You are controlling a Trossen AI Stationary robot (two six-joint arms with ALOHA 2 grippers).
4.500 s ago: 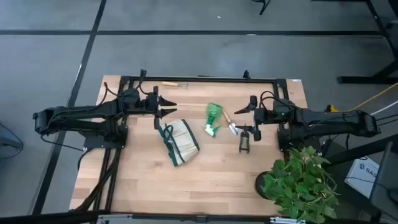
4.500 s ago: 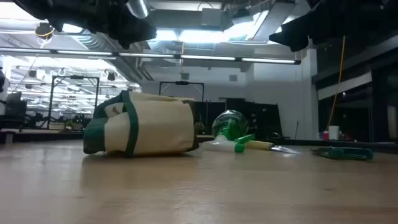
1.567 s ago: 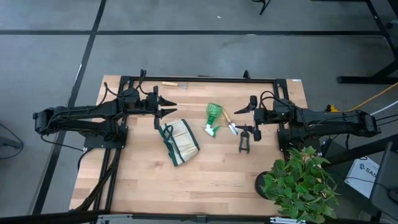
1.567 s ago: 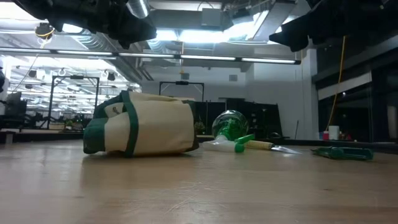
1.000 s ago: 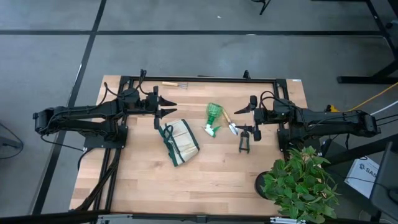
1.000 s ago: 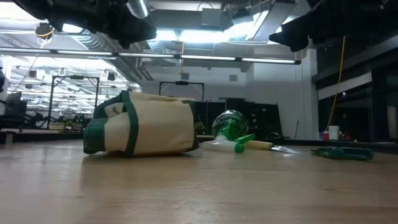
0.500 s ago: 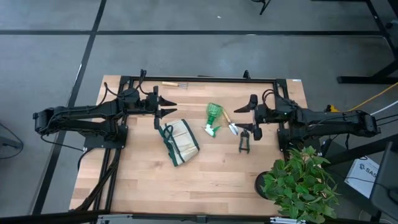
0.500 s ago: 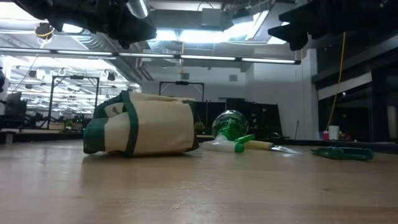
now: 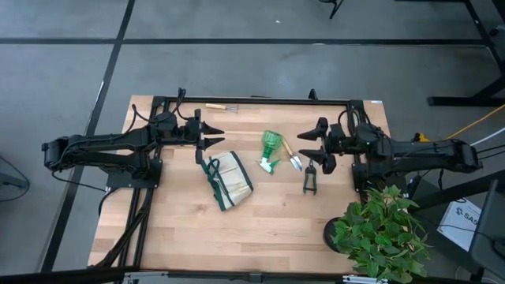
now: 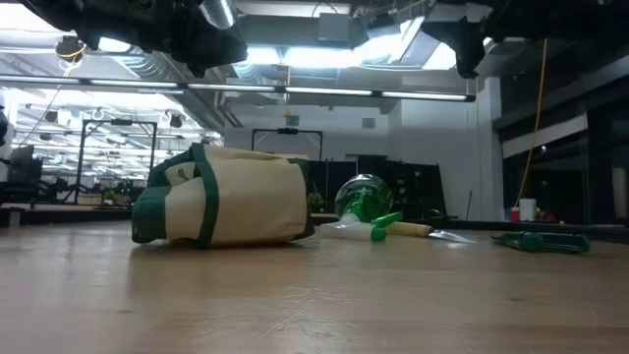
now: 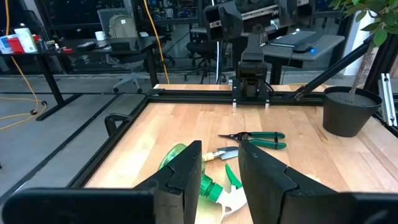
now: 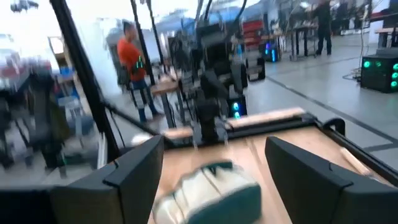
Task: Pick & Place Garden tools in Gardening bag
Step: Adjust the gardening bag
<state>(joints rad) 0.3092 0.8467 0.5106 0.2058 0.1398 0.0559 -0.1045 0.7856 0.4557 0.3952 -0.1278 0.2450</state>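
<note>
The cream gardening bag [image 9: 230,181] with green trim lies on its side at mid-table; it also shows in the low view [image 10: 226,202] and the right wrist view [image 12: 211,190]. The green spray bottle [image 9: 271,150], the trowel [image 9: 293,158] and the green-handled pruning shears [image 9: 310,180] lie on the table to its right. The thin rake [image 9: 222,106] lies at the far edge. My left gripper [image 9: 211,136] is open and empty, above the table just beyond the bag. My right gripper [image 9: 309,143] is open wide and empty, in the air beside the trowel.
A leafy plant in a black pot [image 9: 381,233] stands at the near right corner, close to my right arm. A black frame [image 9: 252,101] runs along the table's far edge. Bare wood [image 9: 237,233] lies near the front edge.
My right gripper has risen a little and has turned somewhat. The bag and tools lie where they were.
</note>
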